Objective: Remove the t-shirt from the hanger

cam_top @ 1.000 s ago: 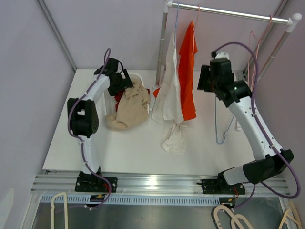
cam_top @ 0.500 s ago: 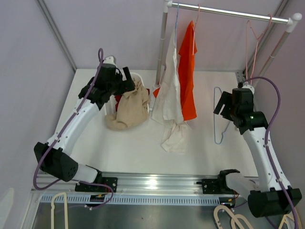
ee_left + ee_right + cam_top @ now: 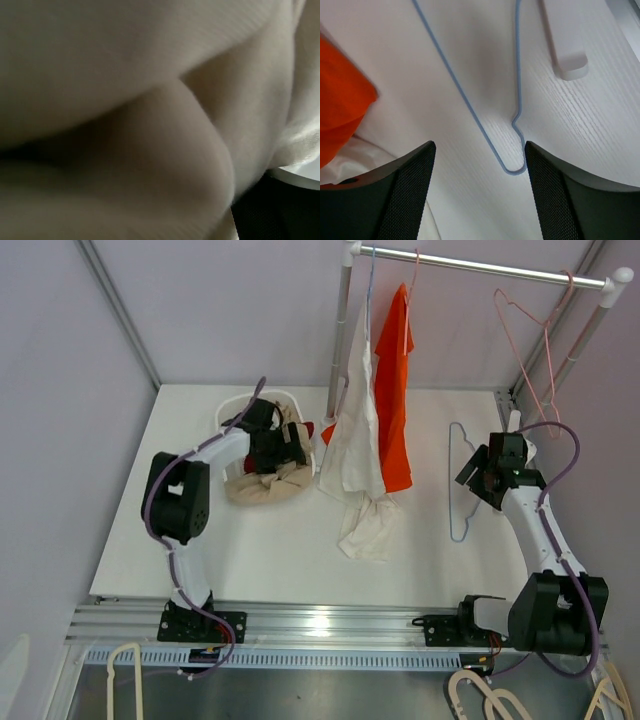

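The white t-shirt (image 3: 352,445) hangs lengthwise down just right of my left gripper (image 3: 288,448), which is buried in beige cloth (image 3: 262,485), grip unreadable; my right gripper (image 3: 477,150), fingers spread, hovers farther off over a blue hanger (image 3: 466,100).

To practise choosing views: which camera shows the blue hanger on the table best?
The top external view: it shows almost the whole blue hanger, flat on the table. The right wrist view shows only one bent end. The left wrist view shows only beige cloth.
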